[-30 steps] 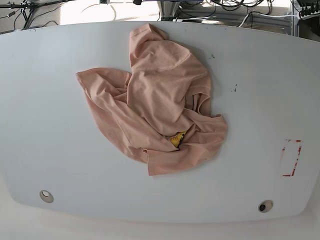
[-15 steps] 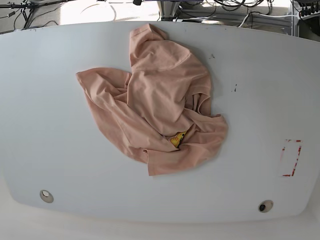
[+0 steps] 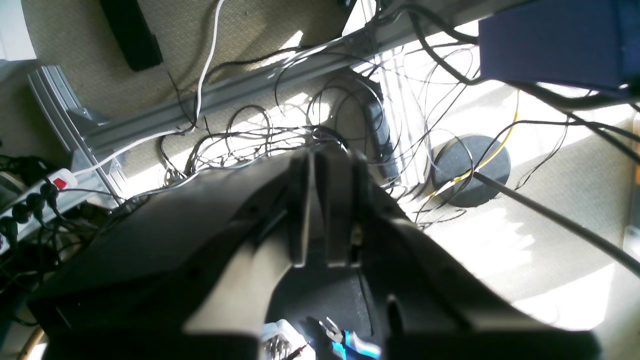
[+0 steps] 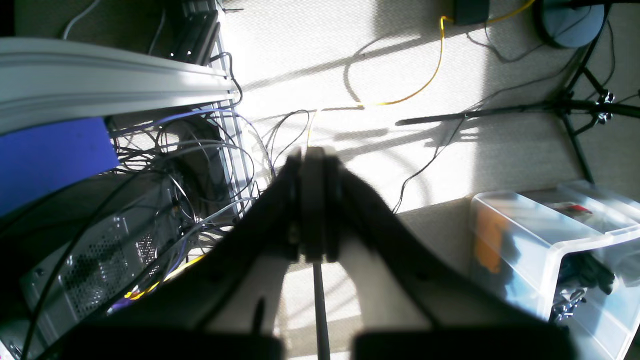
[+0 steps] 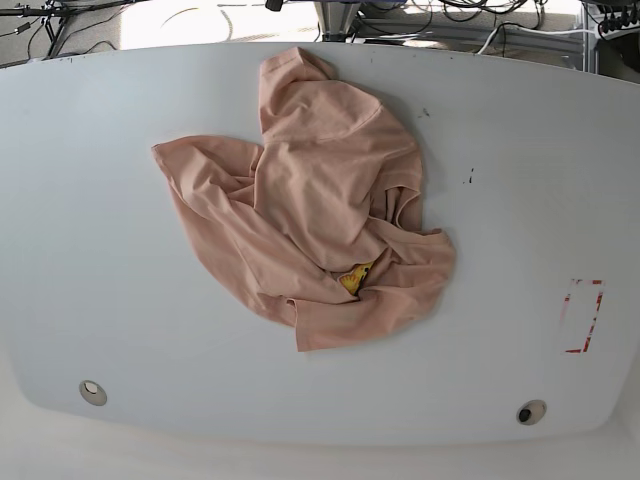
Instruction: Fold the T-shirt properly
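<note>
Nothing on the table has shifted since the earlier base frames; the garment lies in the same heap.

From the base view I see the T-shirt point(image 5: 315, 210) crumpled near the middle of the white table point(image 5: 520, 200), toward the far edge, with one part reaching up to that edge and a broad flap spread to the left. A bit of its yellow emblem point(image 5: 354, 276) peeks out between folds low on the pile. A red-outlined tape mark point(image 5: 583, 316) sits well apart on the right (neither arm shows in this view).

My left wrist camera looks down past the left gripper point(image 3: 320, 165) at carpet, a tangle of cables point(image 3: 260, 135) and a grey metal rail point(image 3: 225, 100). Its dark fingers stand almost together, only a thin sliver of light between them, and they clasp nothing.

On the right wrist camera, the right gripper point(image 4: 314, 152) has its fingers pressed flat against each other, empty. Beyond it lie sunlit carpet, a yellow cable point(image 4: 405, 97) and a clear plastic bin point(image 4: 555, 240).
</note>
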### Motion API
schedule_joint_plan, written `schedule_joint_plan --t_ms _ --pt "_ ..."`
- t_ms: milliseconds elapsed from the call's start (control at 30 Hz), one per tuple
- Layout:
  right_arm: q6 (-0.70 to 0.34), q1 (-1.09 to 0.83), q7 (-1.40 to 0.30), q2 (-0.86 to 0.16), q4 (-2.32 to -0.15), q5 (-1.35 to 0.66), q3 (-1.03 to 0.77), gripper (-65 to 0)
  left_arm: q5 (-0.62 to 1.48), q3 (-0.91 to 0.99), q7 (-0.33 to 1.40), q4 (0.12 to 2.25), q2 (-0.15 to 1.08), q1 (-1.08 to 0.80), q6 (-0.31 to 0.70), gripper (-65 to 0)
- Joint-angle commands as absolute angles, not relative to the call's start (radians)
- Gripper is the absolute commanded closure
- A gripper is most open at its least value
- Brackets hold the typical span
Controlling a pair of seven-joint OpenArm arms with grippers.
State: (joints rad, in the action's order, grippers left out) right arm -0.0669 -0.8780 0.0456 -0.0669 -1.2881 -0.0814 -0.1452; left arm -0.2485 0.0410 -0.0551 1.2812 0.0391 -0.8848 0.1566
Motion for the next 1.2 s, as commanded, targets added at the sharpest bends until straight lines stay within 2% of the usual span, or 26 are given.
schedule_joint_plan --t_ms 0,867,1167 --pt "-0.069 -0.943 0.041 -0.069 -1.377 -0.078 -0.146 0.0 -0.247 0.045 -0.073 1.321 0.039 -0.924 0.151 -4.4" --pt "-0.067 -1.082 0.04 -0.066 -1.586 -0.079 -0.206 0.0 -0.176 0.039 -0.081 1.532 0.091 -1.045 0.147 -5.0" --pt "-0.066 -1.105 0.042 -0.071 -1.675 -0.078 -0.233 0.0 -0.227 0.045 -0.065 1.627 0.079 -1.07 0.148 -4.3"
